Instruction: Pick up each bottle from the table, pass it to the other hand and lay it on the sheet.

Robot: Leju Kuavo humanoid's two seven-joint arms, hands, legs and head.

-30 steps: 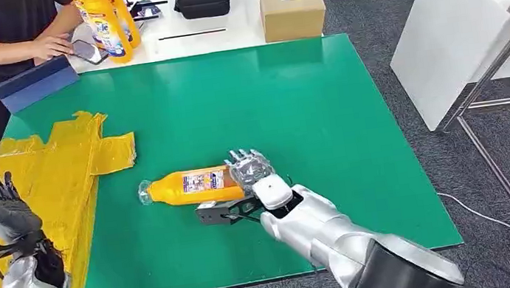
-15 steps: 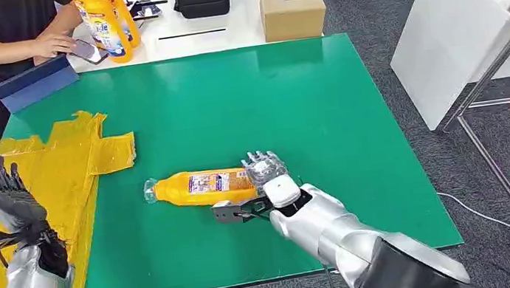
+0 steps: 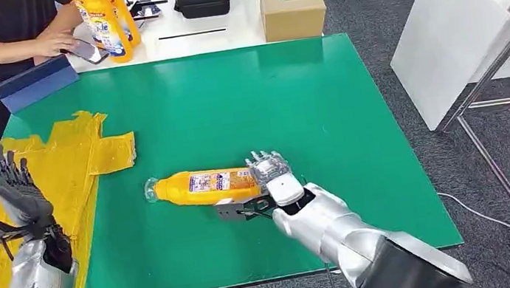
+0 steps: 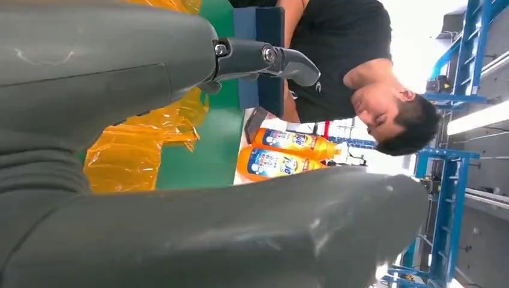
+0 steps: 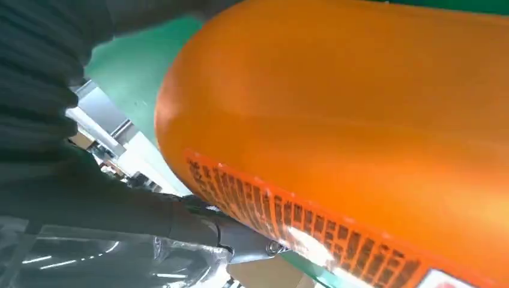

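Bottle, head view: the orange bottle (image 3: 202, 187) lies on its side on the green table (image 3: 246, 100), clear cap end toward the yellow sheet (image 3: 57, 192), which lies well apart at the table's left edge.
Right hand, head view: the right hand (image 3: 271, 173) is at the bottle's base end, fingers still extended; I judge it not yet a grasp, with the bottle lying on or just above the table.
Left hand, head view: the left hand (image 3: 17, 194) is raised over the sheet, fingers apart, holding nothing.
Left wrist view: the left hand's thick thumb and a dark finger stand spread with nothing between them; beyond are the sheet, a person in a dark shirt (image 4: 336, 54) and two more orange bottles (image 4: 282, 153) on the far white table.
Right wrist view: the bottle's orange wall and the label edge press close against the hand's dark fingers (image 5: 150, 216).
Handling: seemingly full, so probably fairly heavy; the smooth rounded plastic may slip or roll. A grip at the base leaves the long neck end hanging, so the middle, around the label, looks the steadier hold and leaves the neck free for the other hand.
Hard to tell: the underside fingers are hidden by the bottle, so whether they touch it cannot be read.
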